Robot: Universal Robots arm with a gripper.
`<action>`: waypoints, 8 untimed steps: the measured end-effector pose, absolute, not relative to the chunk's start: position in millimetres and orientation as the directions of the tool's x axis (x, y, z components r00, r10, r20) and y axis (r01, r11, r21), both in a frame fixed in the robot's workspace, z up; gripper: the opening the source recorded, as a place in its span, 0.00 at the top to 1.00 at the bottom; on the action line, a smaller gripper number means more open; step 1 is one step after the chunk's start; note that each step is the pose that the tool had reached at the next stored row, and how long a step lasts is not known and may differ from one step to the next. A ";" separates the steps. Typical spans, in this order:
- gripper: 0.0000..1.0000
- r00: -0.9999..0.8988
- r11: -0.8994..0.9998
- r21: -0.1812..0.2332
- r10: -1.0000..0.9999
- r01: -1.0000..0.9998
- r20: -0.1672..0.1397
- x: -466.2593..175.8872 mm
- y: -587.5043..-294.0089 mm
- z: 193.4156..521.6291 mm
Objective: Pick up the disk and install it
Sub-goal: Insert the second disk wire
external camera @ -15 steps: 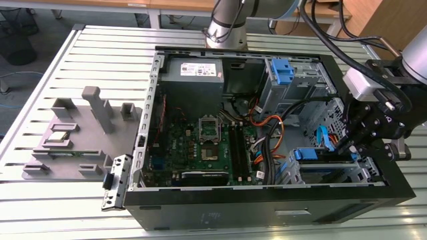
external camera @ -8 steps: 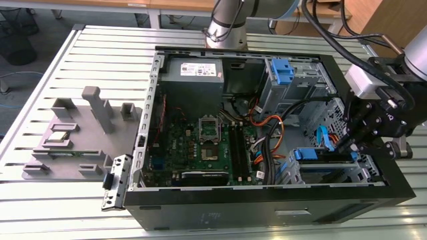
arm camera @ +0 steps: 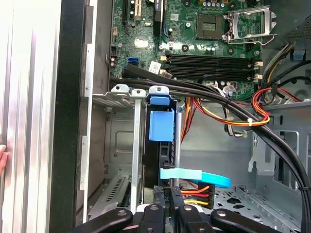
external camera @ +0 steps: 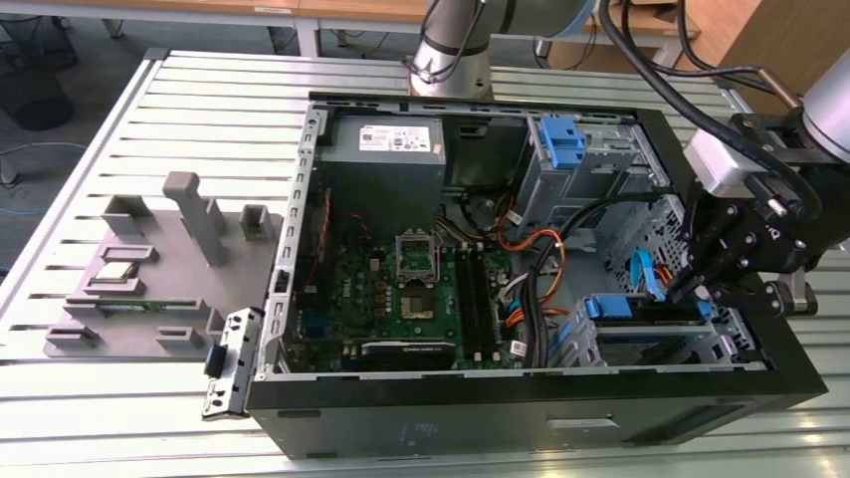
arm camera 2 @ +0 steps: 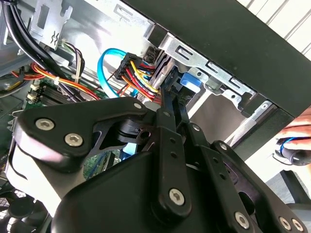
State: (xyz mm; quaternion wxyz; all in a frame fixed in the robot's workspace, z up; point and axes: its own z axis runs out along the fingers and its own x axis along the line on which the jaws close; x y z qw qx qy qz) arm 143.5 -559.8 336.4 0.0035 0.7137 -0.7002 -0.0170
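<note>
bright even light, glare on table slats (arm camera: 29,97), dim case interior, tool (arm camera 2: 167,104) blurred close-up

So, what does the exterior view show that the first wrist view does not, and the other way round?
Exterior view: the grey fixture at the exterior view's left, the power supply and the arm's base. First wrist view: what looks like a person's fingertip, outside the case wall. Both: the motherboard, the blue bracket, and the hand close to it.
</note>
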 end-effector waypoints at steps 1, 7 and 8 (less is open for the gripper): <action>0.83 0.019 -0.019 0.029 -1.000 -0.999 -0.019 143.5 -559.8 336.4; 0.83 0.018 -0.019 0.029 -1.000 -0.999 -0.022 142.9 -559.3 333.7; 0.83 0.018 -0.019 0.029 -1.000 -0.999 -0.023 142.9 -559.2 333.5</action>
